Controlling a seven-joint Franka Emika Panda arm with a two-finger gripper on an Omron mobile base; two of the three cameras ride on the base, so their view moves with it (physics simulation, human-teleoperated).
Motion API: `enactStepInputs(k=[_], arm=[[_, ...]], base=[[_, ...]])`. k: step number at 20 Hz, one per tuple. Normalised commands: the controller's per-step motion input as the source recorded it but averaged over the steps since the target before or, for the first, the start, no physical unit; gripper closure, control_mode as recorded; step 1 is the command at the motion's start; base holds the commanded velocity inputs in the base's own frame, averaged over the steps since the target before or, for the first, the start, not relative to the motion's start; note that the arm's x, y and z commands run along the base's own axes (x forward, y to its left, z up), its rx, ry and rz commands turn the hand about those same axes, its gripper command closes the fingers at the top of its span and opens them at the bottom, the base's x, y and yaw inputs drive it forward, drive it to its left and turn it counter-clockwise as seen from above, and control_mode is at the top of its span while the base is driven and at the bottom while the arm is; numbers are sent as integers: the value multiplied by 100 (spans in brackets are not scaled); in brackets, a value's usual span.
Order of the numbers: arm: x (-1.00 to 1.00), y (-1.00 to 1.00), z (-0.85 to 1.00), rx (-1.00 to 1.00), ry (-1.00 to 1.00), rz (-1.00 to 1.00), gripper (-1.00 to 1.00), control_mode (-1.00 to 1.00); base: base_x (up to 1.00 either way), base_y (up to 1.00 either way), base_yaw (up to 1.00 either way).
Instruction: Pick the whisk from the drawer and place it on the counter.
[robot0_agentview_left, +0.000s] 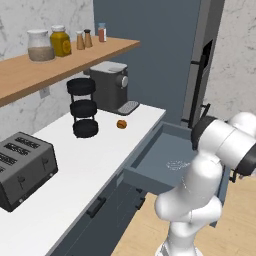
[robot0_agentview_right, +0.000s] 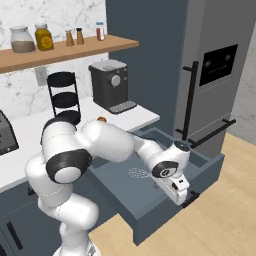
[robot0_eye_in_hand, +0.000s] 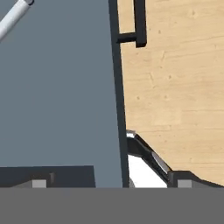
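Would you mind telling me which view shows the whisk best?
The right base view: the whisk's wires show on the drawer floor, though the gripper hides its handle. The left base view shows only its faint wires; the hand view catches just the handle.

White arm with dark joints, shown from three cameras. Left base view: the arm rises from the frame's 5 o'clock corner, its thick lower link standing upright and the shoulder joint bulging toward 3 o'clock. Right base view: the base link stands at 7 o'clock, the elbow folds near 9 o'clock, and the forearm reaches across toward 4 o'clock, sloping downward to the wrist. The gripper (robot0_agentview_right: 186, 201) hangs below the wrist, pointing down and toward 5 o'clock. Hand view: the fingertips (robot0_eye_in_hand: 38, 183) sit at 6 o'clock, far apart, nothing between them.
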Motion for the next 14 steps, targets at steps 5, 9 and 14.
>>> enactStepInputs(k=[5, 9, 14], arm=[[92, 1, 87, 4, 3, -18, -100, -100], [85, -7, 4, 0, 13, -12, -100, -100], [21, 0, -59, 11, 20, -3, -100, -100]], base=[[0, 0, 0], [0, 0, 0], [0, 0, 0]])
